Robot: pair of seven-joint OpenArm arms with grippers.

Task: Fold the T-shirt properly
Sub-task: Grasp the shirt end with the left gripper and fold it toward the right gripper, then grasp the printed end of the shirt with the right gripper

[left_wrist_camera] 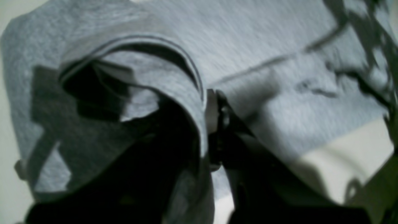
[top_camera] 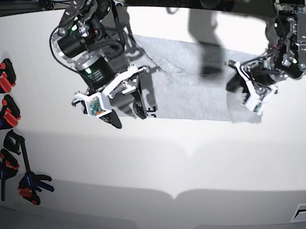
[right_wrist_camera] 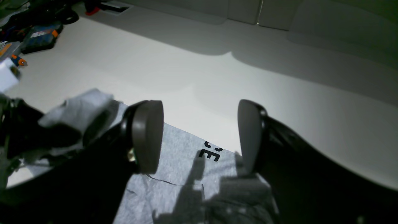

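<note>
The light grey T-shirt [top_camera: 194, 83] lies spread across the back middle of the white table. Its right end is bunched and lifted, and my left gripper [top_camera: 250, 98] is shut on it there. In the left wrist view the grey cloth [left_wrist_camera: 174, 77] drapes over the closed fingers [left_wrist_camera: 214, 121], with a hem curling above them. My right gripper [top_camera: 128, 116] hangs open over the T-shirt's front left corner. Its two pads [right_wrist_camera: 147, 137] stand wide apart with nothing between them. Black lettering [right_wrist_camera: 211, 152] shows on the cloth below.
Several black, red and blue clamps [top_camera: 3, 116] lie along the table's left edge. Tool cases [right_wrist_camera: 40, 34] sit beyond the table in the right wrist view. Bare white table [top_camera: 164, 169] stretches in front of the shirt.
</note>
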